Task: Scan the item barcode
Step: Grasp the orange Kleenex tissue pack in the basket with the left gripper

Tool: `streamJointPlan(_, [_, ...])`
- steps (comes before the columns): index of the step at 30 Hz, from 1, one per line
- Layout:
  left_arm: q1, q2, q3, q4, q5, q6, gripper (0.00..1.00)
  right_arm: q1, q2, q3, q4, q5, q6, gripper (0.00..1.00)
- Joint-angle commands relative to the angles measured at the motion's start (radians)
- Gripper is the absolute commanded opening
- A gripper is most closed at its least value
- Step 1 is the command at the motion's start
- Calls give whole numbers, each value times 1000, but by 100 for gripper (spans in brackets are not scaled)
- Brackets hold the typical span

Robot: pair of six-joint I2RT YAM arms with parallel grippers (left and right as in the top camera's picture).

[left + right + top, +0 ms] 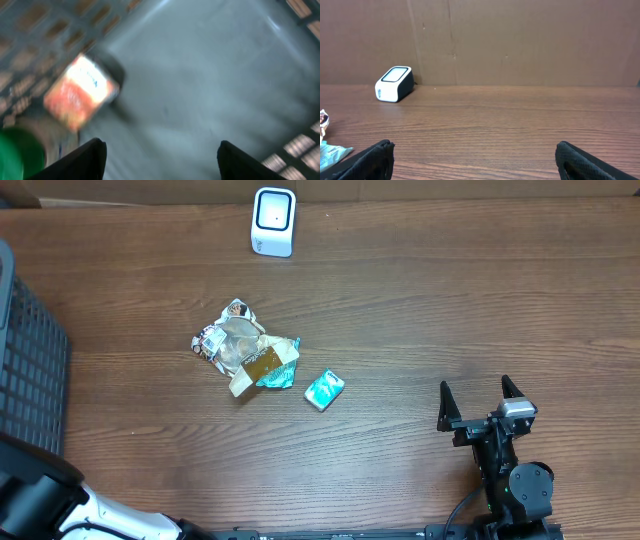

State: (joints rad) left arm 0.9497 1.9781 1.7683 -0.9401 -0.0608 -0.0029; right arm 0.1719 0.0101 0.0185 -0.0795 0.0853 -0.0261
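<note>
A: The wooden table is seen filling the overhead frame, with the dark basket cut off at the left edge.

B: The left gripper is pointed down into that basket, the view blurred. Its jaws are held well apart, with nothing gripped between them.

A: The right gripper is set at lower right, jaws spread fully, nothing held.

B: The white scanner is stood at top centre, by the far edge.

A: Crumpled wrappers are heaped left of centre, with a small teal packet just beside them to the right.

B: Inside the basket, an orange-and-white packet is shown at the left of the wrist frame. A green shape at lower left is too blurred to be named.
</note>
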Motion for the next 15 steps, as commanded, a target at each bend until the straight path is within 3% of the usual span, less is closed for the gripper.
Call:
streamJointPlan(1, [0,82,-4,72,-21,138,78,6,-7,-11,4,3,-5,100])
streamJointPlan(5, [0,156,-4,128,-83,140,84,6,-7,-11,4,3,-5,100])
streamJointPlan(10, [0,220,-4,171,-167,146,76,6,-7,-11,4,3,-5,100])
streamJointPlan(15, [2,243,-6,234,-212,146,74,6,-7,-11,4,3,-5,100])
